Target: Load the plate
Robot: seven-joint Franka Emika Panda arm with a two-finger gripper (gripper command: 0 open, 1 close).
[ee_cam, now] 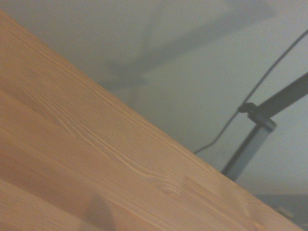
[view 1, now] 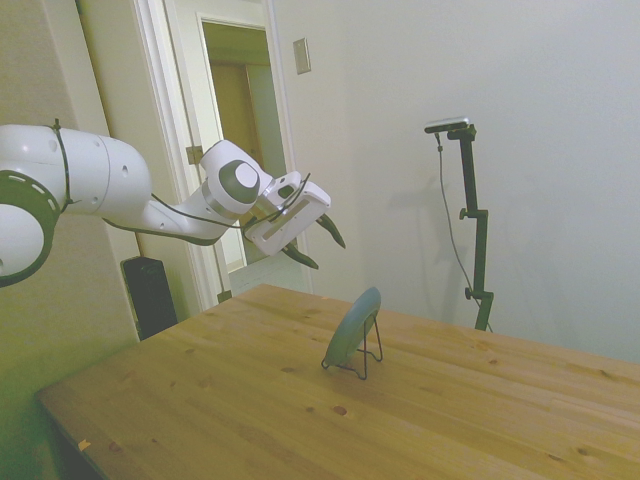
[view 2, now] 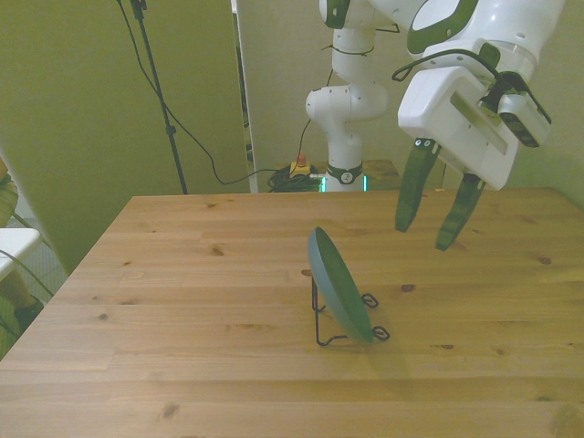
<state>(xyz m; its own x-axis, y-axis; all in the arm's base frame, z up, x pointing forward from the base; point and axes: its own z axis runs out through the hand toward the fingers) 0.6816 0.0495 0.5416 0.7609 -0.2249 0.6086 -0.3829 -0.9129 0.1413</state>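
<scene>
The plate (view 2: pixel 339 286) is standing on its edge in a small wire stand (view 2: pixel 342 321) near the middle of the table (view 2: pixel 182 301). The gripper (view 2: pixel 427 222) is hanging open and empty, up in the air, apart from the plate. Bare wood is lying all around the stand.

We see our white arm (view 1: pixel 120 195) reaching in from nine o'clock in the side view, elbow bent and wrist raised. Our gripper (view 2: pixel 432 203) hangs in the air at about two o'clock in the front view, its two dark fingers (view 2: pixel 407 193) spread apart, pointing down, holding nothing.
</scene>
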